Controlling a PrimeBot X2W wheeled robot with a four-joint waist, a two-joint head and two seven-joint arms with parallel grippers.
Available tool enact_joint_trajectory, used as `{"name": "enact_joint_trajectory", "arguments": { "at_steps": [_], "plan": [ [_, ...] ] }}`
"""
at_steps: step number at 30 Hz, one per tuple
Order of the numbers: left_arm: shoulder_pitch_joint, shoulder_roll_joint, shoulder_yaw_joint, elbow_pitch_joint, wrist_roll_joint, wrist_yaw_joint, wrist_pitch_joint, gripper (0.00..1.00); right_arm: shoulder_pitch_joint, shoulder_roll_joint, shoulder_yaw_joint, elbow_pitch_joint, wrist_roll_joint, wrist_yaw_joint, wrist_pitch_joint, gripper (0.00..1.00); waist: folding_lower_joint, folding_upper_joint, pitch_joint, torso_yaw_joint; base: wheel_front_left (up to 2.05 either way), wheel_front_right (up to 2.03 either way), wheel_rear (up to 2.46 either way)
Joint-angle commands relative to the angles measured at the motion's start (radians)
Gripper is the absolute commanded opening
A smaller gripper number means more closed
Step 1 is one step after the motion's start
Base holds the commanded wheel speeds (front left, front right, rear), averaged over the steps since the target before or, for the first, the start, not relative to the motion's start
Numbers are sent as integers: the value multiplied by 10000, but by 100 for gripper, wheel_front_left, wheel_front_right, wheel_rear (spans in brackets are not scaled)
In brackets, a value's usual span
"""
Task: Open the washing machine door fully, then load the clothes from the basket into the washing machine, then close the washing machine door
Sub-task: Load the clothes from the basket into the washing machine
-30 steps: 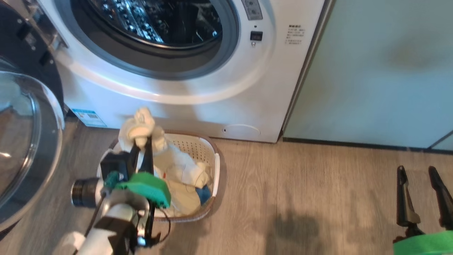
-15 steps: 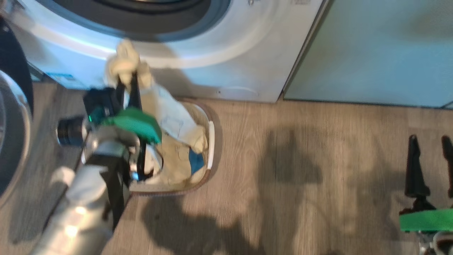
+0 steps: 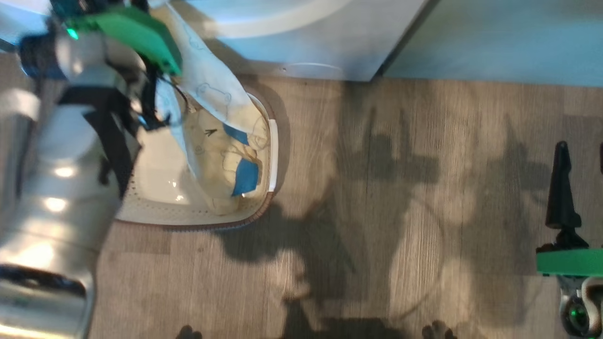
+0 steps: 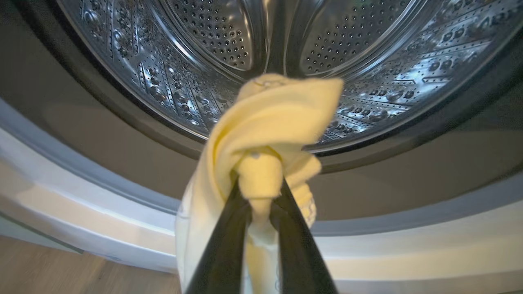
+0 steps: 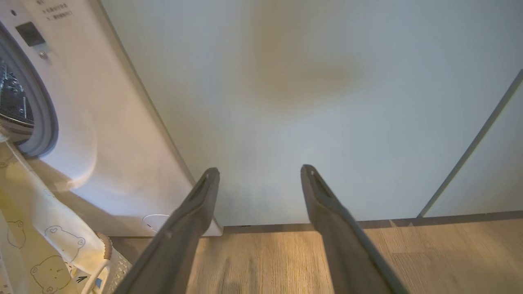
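Note:
My left gripper (image 4: 260, 185) is shut on a bunched pale yellow garment (image 4: 282, 114) and holds it just before the steel drum (image 4: 196, 53) of the washing machine (image 3: 301, 42), above the grey seal (image 4: 122, 151). In the head view the garment (image 3: 212, 89), printed with faint bears, trails from my left arm (image 3: 70, 141) down into the cream basket (image 3: 188, 217), where more pale fabric and a blue piece (image 3: 245, 176) lie. My right gripper (image 5: 260, 171) is open and holds nothing, far right of the basket over the floor (image 3: 580, 155). The washer door is out of view.
A pale green cabinet panel (image 5: 327, 102) stands right of the washer, facing my right gripper. The washer's round white flap (image 5: 157, 220) sits low near the basket's brown rim (image 5: 105, 245). Wood floor (image 3: 377, 212) stretches between the basket and my right gripper.
The head camera has swung downward, so the drum has left its view. My left gripper has moved toward the drum with the garment, drawing it out of the basket. The right gripper stays open.

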Motion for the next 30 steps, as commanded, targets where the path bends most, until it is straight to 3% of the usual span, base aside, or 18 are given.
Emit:
{"name": "enact_joint_trajectory", "arguments": {
  "at_steps": [1,15,24,30],
  "plan": [
    [-575,612,375,-229,-50,-56,136,0,-170,-126,226,-237,66,-29,-100,100,-2,0,216,-105,0,0,0],
    [-3157,1568,203,91,-118,-759,2292,0,-752,-126,677,-160,523,-29,-115,100,-2,0,1236,-687,0,0,0],
    [-4061,2104,196,171,31,-863,2525,0,-966,-126,865,-80,775,-29,-115,100,-2,0,1863,-1146,0,0,0],
    [-4662,2616,261,287,240,-981,1979,0,-1057,-126,1048,-24,953,-29,-116,100,-2,0,2153,-1550,0,0,0]
  ]
}}
